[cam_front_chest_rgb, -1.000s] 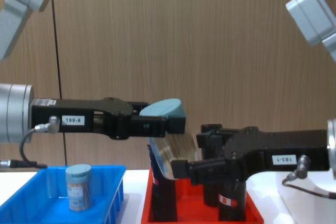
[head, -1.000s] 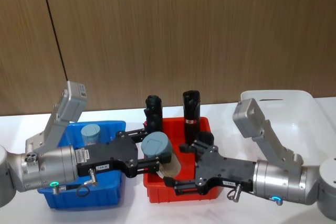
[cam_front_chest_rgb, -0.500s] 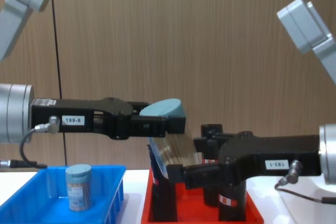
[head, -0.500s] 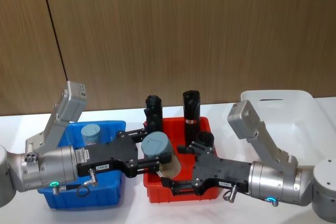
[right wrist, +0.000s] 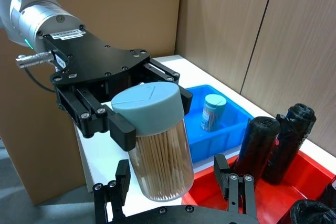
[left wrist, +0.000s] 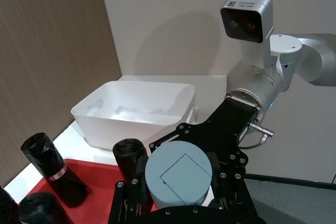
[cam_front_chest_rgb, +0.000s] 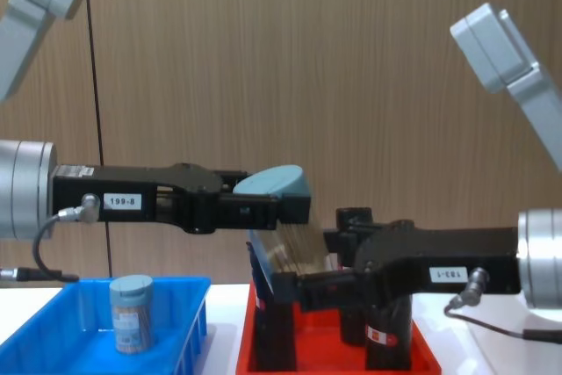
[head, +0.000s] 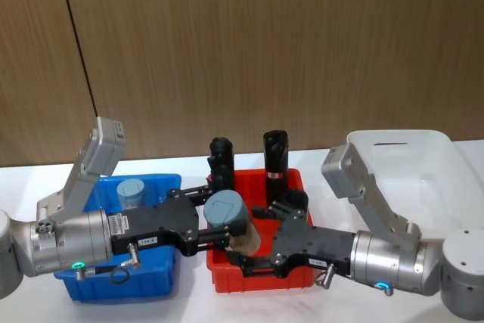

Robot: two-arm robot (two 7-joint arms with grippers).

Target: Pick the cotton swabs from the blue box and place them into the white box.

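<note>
- Head view: the left hand (head: 216,217) grips the held jar of cotton swabs (head: 233,225) by its round grey-blue lid. The jar hangs above the red tray's (head: 224,276) near left corner, clear of the tray floor.
- The held jar is tilted, lid uppermost, and swab sticks show through its clear wall.
- The right hand (head: 252,240) reaches in over the red tray from the tray's right. Its fingers (right wrist: 224,174) are spread wide on either side of the jar's lower body, and the right wrist view shows a gap between each finger and the jar.
- Black rolls (head: 275,155) stand upright along the red tray's far side.
- The blue box (head: 144,287) sits just beside the red tray's left wall, with a second jar of cotton swabs (head: 131,192) upright in its far part.
- The white box (head: 401,158) sits on the bench (head: 23,179) to the red tray's right.
</note>
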